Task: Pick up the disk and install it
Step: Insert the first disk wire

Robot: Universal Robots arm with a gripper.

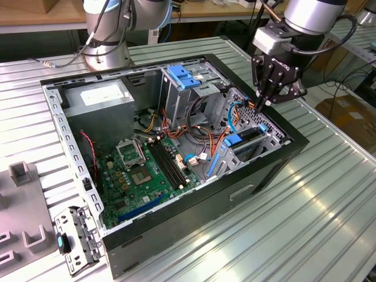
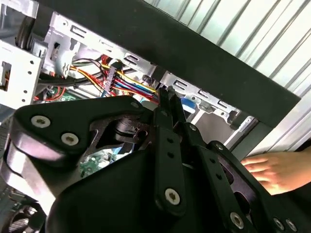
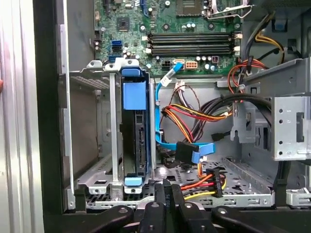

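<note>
Disk looked seated in its bay; fingers nearly shut above it.

The desk (image 1: pixel 329 194) carried the open PC case (image 1: pixel 176 153), lying on its side w/ motherboard (image 1: pixel 147 170) exposed. Near the case's edge at the exterior view's right, the drive cage (image 3: pixel 97 145) held the disk (image 3: pixel 133 145), standing on edge btwn its blue rails, blue tab at the end facing up. It seemed pushed home, so install looked about done. The gripper (image 1: pixel 267 103) hovered just above that cage, fingers (image 3: pixel 167 194) nearly shut, seemingly on something thin. A person's hand (image 2: pixel 277 170) rested beside the case.
</note>
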